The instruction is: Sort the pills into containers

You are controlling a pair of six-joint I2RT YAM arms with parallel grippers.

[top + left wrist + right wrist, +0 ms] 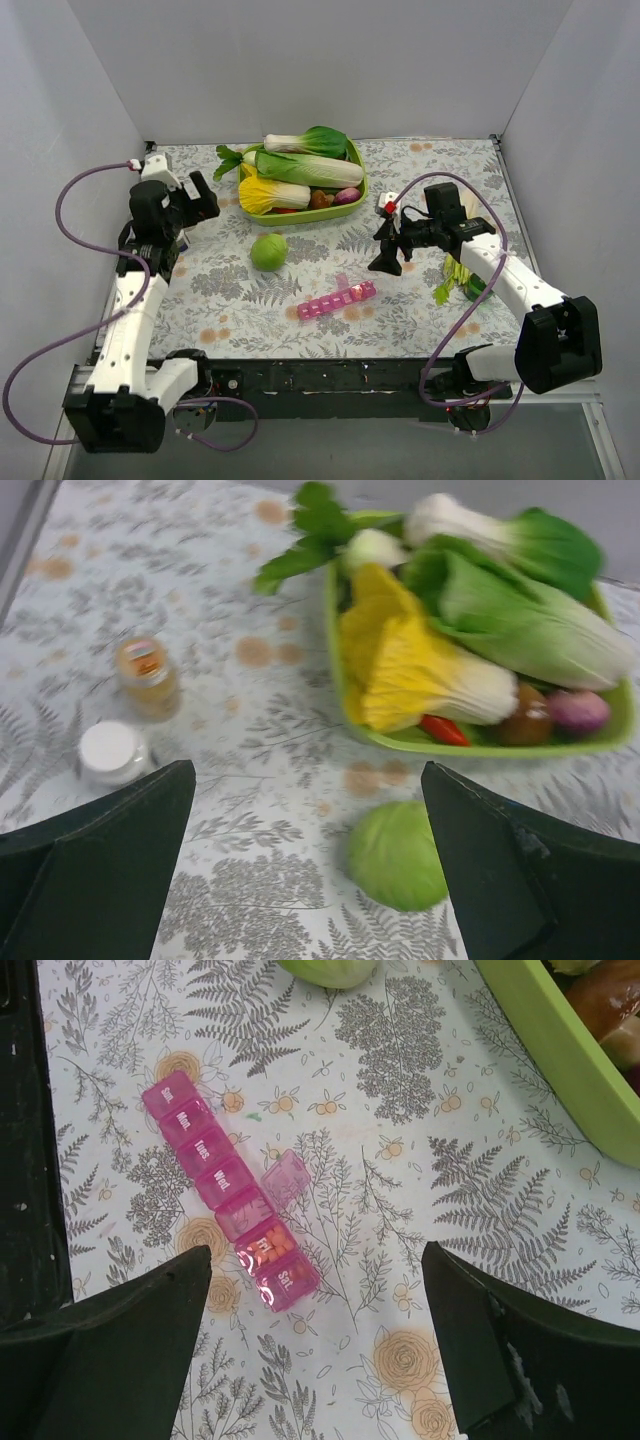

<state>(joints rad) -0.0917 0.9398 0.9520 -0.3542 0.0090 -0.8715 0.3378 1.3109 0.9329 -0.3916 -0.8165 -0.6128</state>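
The containers are one long pink pill strip (205, 1160) (337, 298) with day labels, lying on the patterned table. One lid (284, 1177) near the middle stands flipped open. Small orange pills (275, 1243) show inside the "Fri" compartment. My right gripper (316, 1295) (388, 246) hovers open just past the "Sat" end of the strip, with nothing between its fingers. My left gripper (308, 825) (200, 205) is open and empty at the far left of the table. Ahead of it are a small amber bottle (147, 675) and a white cap (110, 750).
A green tray (355, 187) (470, 745) of toy vegetables stands at the back centre. A round green cabbage (268, 251) (397, 855) lies in front of it, between the left gripper and the strip. A leafy green vegetable (455, 280) lies under the right arm.
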